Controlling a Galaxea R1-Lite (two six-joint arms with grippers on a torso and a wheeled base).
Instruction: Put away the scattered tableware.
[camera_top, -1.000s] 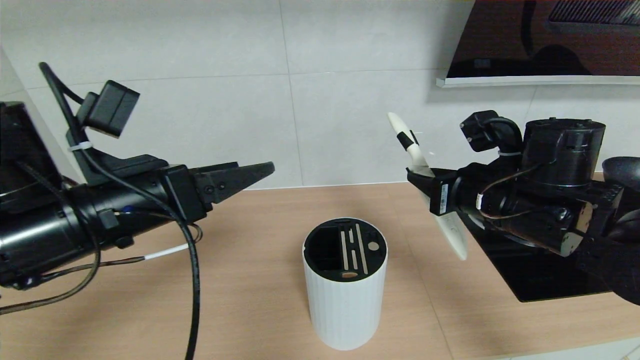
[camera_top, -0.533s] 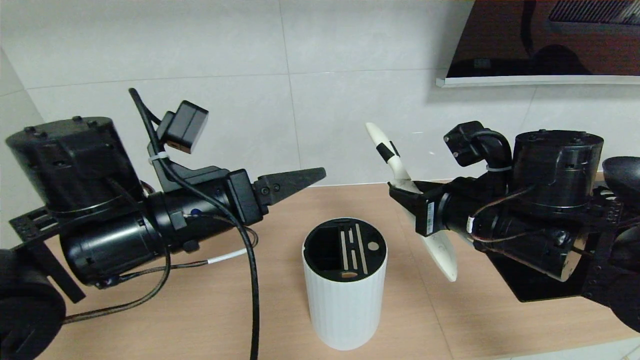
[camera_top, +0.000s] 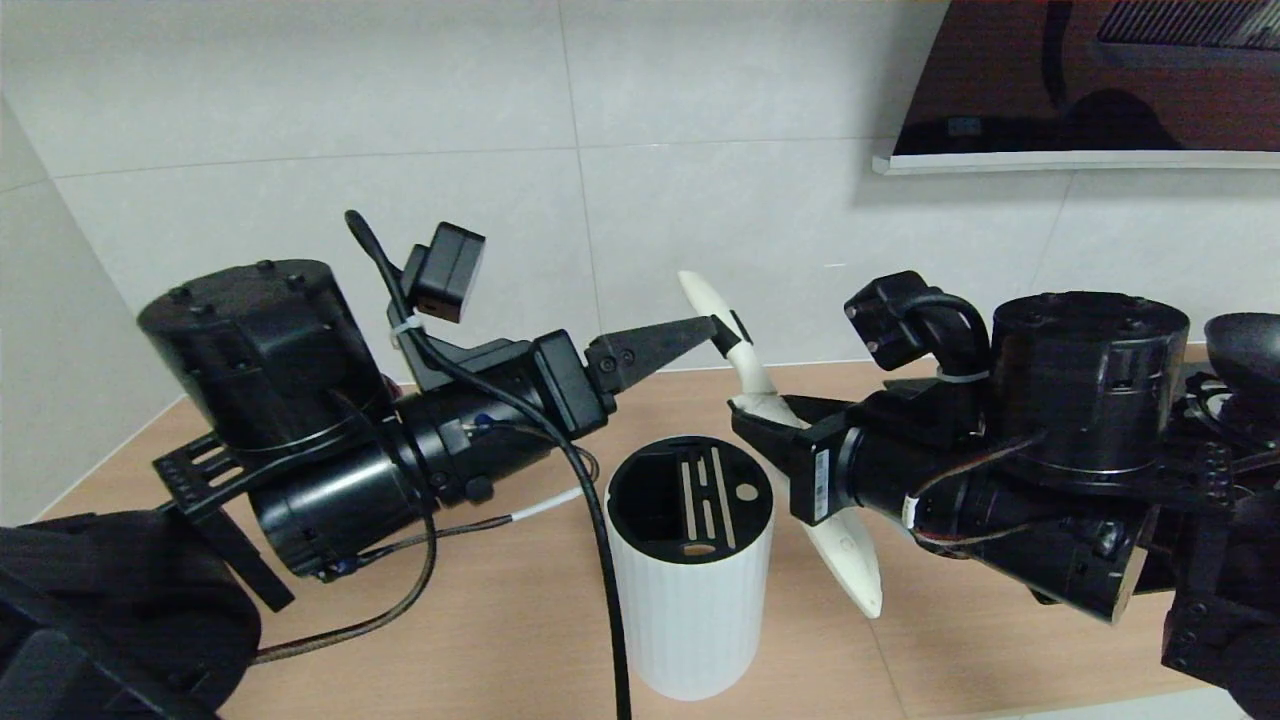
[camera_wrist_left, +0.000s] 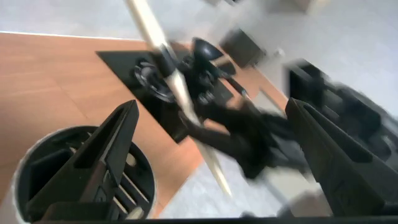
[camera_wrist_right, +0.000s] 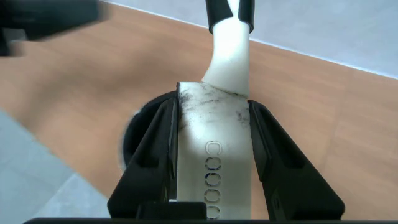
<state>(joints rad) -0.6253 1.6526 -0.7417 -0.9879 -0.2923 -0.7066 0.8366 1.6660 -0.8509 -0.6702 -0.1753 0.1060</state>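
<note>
Right of the slotted holder (camera_top: 690, 620) at centre frame, my right fingers (camera_wrist_right: 158, 155) clamp the white knife (camera_top: 848, 560), tilted above the table (camera_top: 500, 640). Left fingers (camera_wrist_left: 106, 149) gape wide near its handle. A crooked handover could knock it loose, or the blade might miss the slots.

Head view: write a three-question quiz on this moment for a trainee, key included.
1. True or false: the right gripper is shut on the white knife.
2. The knife holder stands on: A) the wooden counter; B) a shelf; C) a tray.
3. Fill in: the left gripper is ____ (open or shut).

Key: 1 true; 2 A; 3 open.
</note>
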